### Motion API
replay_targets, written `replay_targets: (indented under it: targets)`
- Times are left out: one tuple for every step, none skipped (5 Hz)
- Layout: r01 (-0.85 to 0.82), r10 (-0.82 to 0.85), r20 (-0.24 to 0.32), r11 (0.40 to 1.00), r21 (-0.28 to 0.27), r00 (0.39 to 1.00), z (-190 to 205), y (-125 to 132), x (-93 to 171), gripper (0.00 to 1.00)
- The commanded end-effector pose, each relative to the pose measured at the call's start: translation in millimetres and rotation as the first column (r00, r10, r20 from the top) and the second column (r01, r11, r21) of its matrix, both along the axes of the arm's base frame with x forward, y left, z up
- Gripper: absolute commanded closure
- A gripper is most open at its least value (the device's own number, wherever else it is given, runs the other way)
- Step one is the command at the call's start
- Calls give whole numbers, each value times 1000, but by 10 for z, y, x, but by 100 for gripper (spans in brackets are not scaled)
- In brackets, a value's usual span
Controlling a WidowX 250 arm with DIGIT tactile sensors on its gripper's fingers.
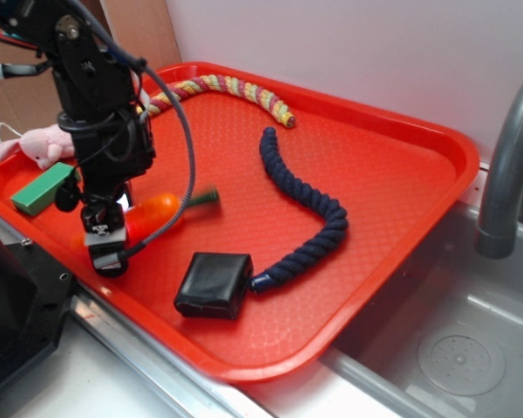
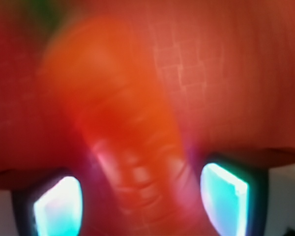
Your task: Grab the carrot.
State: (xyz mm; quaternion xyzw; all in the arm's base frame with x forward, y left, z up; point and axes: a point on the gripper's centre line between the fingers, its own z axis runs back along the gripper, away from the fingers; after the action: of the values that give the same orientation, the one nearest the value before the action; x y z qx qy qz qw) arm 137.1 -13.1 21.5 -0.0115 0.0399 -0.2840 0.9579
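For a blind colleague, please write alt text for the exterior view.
A black robot arm lowers its hand onto an orange toy carrot on a red tray. Around it lie a green block, pink plush toy, two ropes and a black pouch.

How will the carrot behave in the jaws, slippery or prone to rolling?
The carrot looks glossy, so it may slip. Its tapered round body could roll or squirt out under pressure. The gripper straddles it, fingertips apart on either side; it is probably rigid and light.
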Motion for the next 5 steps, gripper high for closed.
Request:
replay_targets:
  targets:
    - [7,-8,22,1000,23,1000,38,-21,49,0]
    - [-35,36,-10,998,48,999,-3,-34,48,100]
    - [-51,52,-21,997,60,998,-40,-39,48,100]
    - [-61,63,-22,996,66,998,-52,-38,44,100]
    - [-72,74,-13,994,84,997,-19,-44,35,100]
